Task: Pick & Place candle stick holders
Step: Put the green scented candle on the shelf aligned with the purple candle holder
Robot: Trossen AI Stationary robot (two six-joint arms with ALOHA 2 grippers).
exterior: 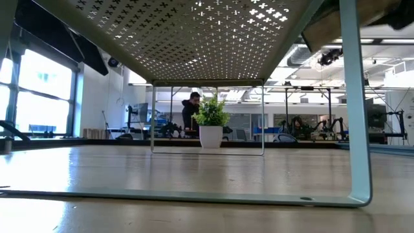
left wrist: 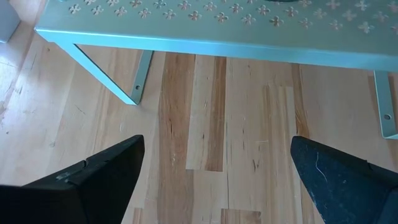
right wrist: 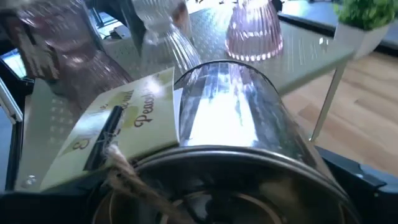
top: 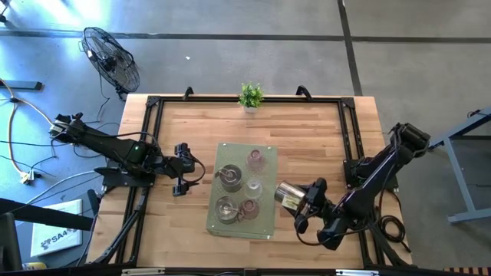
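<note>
The right gripper [top: 305, 202] is gripping a labelled silver candle holder [top: 288, 195] beside the perforated tray [top: 265, 224] — it should lift clear of the rim; the left gripper [top: 181, 170] is waiting open and empty

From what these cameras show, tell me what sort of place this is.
Probably a robotics lab or workshop: a wooden table on bare concrete, a floor fan beside it, and, past the potted plant, an open hall with workstations where a person stands.

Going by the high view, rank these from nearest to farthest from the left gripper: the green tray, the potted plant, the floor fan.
Left gripper:
1. Green tray, right beside it, toward the table's middle.
2. Potted plant, at the table's far edge.
3. Floor fan, off the table, beyond its far left corner.
</note>
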